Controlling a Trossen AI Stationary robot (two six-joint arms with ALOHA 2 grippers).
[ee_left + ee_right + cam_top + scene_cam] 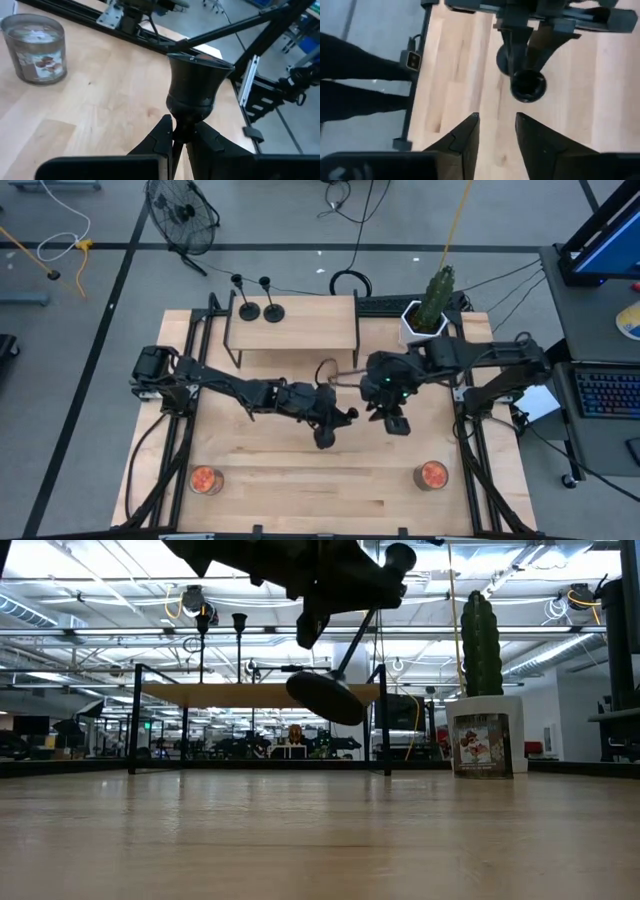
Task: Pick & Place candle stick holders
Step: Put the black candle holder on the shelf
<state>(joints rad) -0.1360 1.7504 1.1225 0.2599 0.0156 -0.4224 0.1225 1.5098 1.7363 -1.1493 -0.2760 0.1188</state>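
Note:
Two black candle stick holders (245, 310) (272, 310) stand by their disc bases on a raised wooden shelf (300, 335) at the back. A third holder (345, 650) is in the air over the table's middle, with my left gripper (335, 425) shut on it. Its cup-shaped top (196, 85) shows just beyond my left fingers. My right gripper (495, 120) is open with nothing between its fingers. It hangs above the table just to the right of the held holder (527, 85), tilted down toward it. My left gripper pinches the holder's thin stem (176, 131) between its two fingers, right under the cup top. The fingers reach in from the table's left, slanting a little downward. The holder is lifted clear and tilted, with the disc base (325, 698) low on the left and the cup top (400, 558) high on the right.
A cactus in a white pot (425, 320) stands at the back right beside the shelf. Two glass candle jars sit near the front edge, one left (205, 480) and one right (433, 475). Bare wood lies between them.

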